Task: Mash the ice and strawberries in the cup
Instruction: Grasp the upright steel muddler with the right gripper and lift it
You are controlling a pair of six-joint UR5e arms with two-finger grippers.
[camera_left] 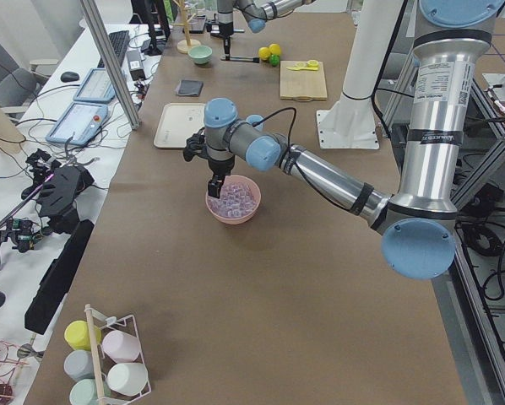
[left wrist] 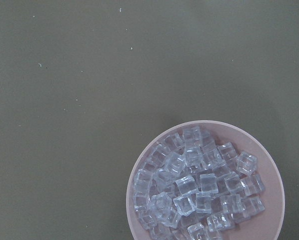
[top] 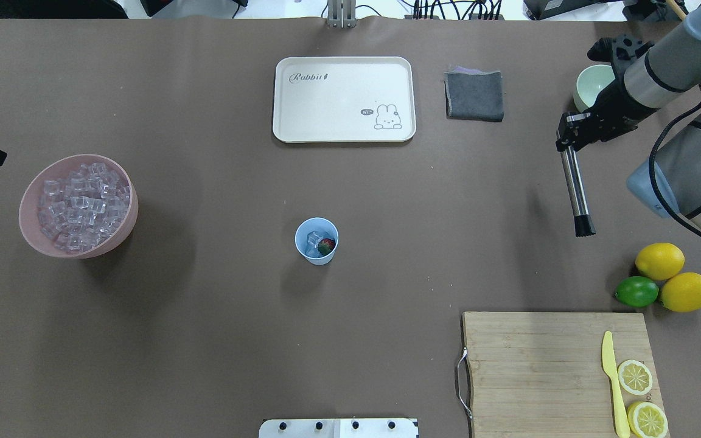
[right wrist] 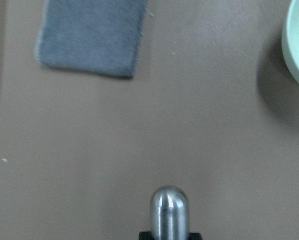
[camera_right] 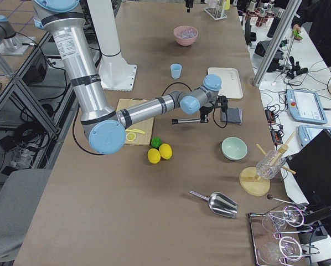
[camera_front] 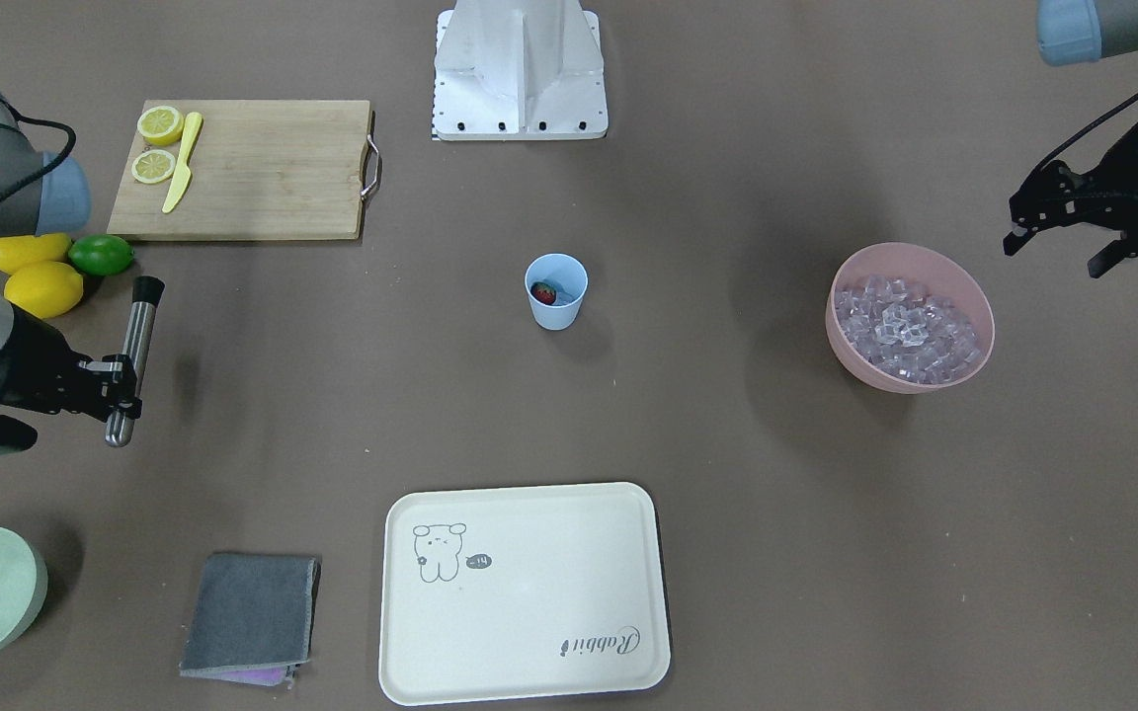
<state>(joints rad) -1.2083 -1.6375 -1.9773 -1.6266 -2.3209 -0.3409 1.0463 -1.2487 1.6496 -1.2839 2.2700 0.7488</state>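
Note:
The light blue cup [camera_front: 556, 296] [top: 316, 255] stands mid-table. Inside it lie a red strawberry [camera_front: 543, 292] [top: 326, 246] and a clear ice cube [top: 312, 240]. More ice [camera_front: 905, 326] [top: 80, 204] [left wrist: 199, 190] fills a pink bowl [camera_front: 974, 375] [top: 31, 234]. My left gripper [camera_front: 1055, 255] hovers open and empty just beyond that bowl's rim. My right gripper [camera_front: 120, 387] [top: 569, 131] is shut on a steel muddler [camera_front: 139, 326] [top: 575, 188] [right wrist: 169, 210], held nearly level above the table, far to the side of the cup.
A wooden cutting board [top: 533, 365] carries two lemon halves [top: 635, 377] and a yellow knife [top: 612, 383]. Two lemons [top: 659, 260] and a lime [top: 636, 291] sit beside it. A cream tray [top: 344, 100], a grey cloth [top: 475, 96] and a pale green bowl [top: 591, 85] line the far edge.

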